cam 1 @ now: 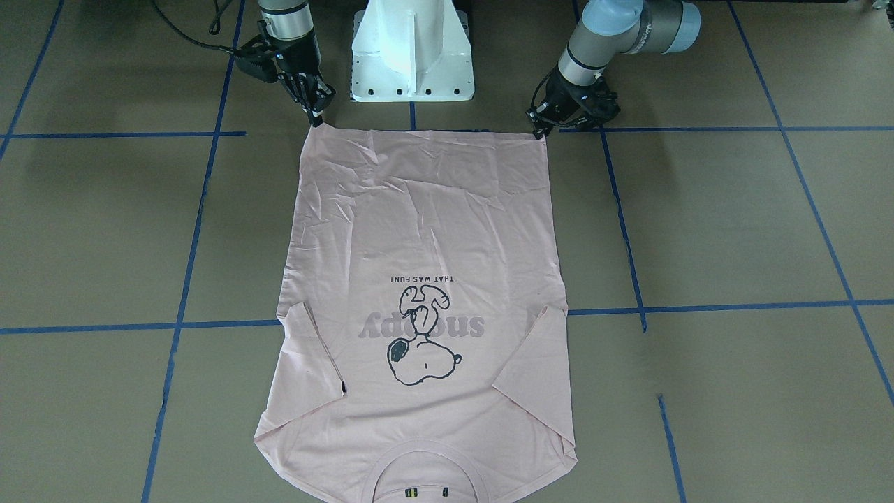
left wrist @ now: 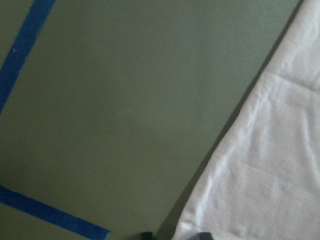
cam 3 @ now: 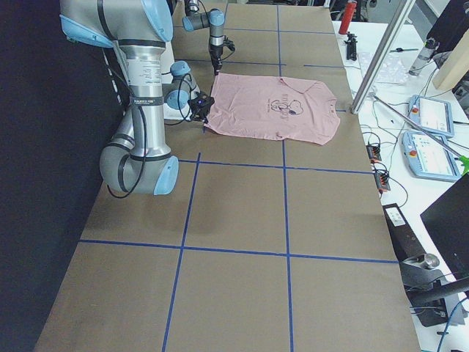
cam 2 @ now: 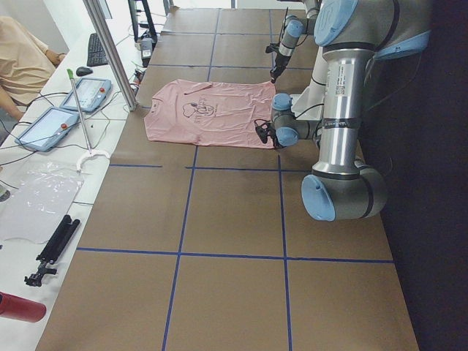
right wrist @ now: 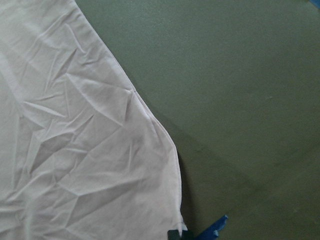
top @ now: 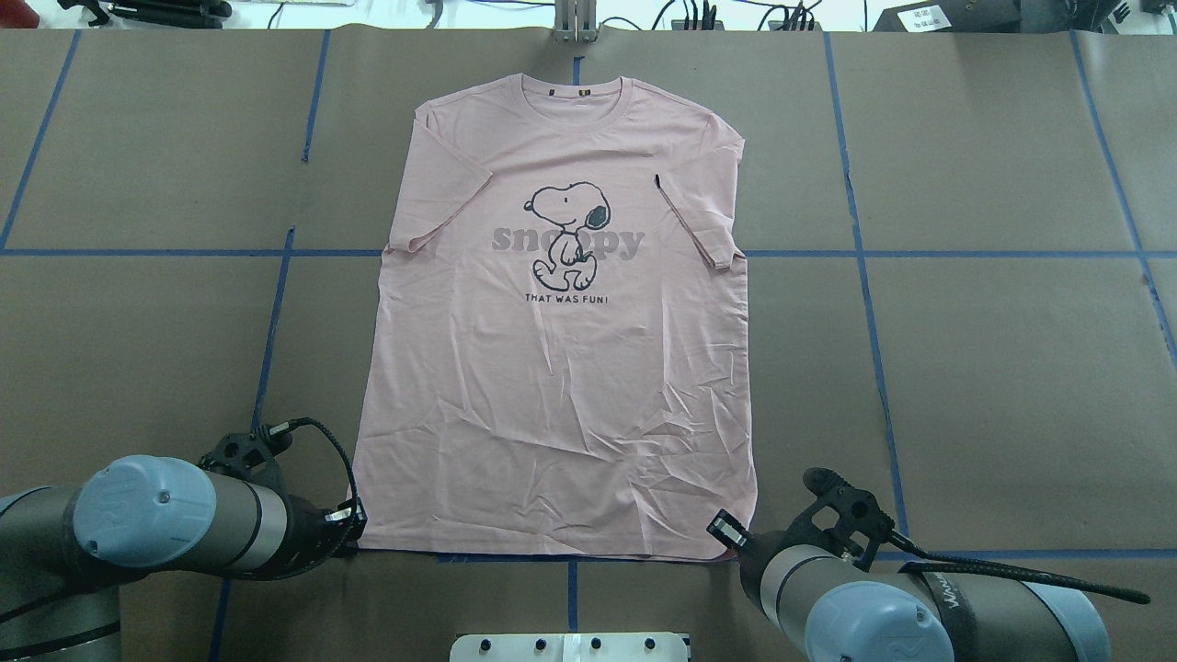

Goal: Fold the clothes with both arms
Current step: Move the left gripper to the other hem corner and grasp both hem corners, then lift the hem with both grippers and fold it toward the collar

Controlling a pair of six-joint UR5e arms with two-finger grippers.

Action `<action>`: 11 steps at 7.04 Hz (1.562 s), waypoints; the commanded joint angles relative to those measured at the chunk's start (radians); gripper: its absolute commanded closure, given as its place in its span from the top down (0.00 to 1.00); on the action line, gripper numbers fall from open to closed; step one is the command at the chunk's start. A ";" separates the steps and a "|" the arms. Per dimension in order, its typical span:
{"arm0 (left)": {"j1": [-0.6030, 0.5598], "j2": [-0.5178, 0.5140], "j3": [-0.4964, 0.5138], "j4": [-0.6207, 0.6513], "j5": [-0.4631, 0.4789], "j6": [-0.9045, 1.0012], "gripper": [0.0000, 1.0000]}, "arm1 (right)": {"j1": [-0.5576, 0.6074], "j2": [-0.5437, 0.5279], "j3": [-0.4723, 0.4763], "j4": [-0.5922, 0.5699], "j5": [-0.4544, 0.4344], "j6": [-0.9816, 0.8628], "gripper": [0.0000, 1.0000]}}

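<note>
The pale pink T-shirt (cam 1: 419, 230) (top: 552, 395) lies flat and face up, with the Snoopy print showing and both sleeves folded inward. Its collar points away from the robot and its hem lies nearest the base. My left gripper (cam 1: 540, 134) (top: 354, 531) is down at one hem corner, with the cloth edge (left wrist: 270, 165) running between its fingertips (left wrist: 202, 235). My right gripper (cam 1: 318, 120) (top: 736, 544) is at the other hem corner (right wrist: 181, 226), its fingers drawn together to a point. The left gripper's corner rests on the table as that gripper closes; the right gripper looks shut on its corner, slightly above the table.
The white pedestal base (cam 1: 412, 56) stands just behind the hem, between the arms. Blue tape lines (top: 864, 253) grid the brown table. Along the far edge are a metal post (cam 2: 110, 51), control tablets (cam 2: 88, 91) and a seated person (cam 2: 22, 66).
</note>
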 commanded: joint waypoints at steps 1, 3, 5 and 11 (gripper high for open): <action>-0.005 -0.001 -0.013 0.023 -0.001 0.003 0.00 | 0.001 0.000 -0.001 0.000 -0.004 0.000 0.00; -0.006 -0.003 -0.078 0.026 -0.001 -0.003 0.00 | 0.006 -0.012 0.005 0.003 -0.007 0.000 0.00; 0.024 0.000 -0.196 0.047 0.000 -0.107 0.00 | -0.028 -0.089 0.120 0.000 -0.007 0.000 0.00; -0.162 -0.184 -0.160 0.273 0.172 0.056 0.00 | 0.270 0.038 0.054 -0.005 0.026 -0.281 0.00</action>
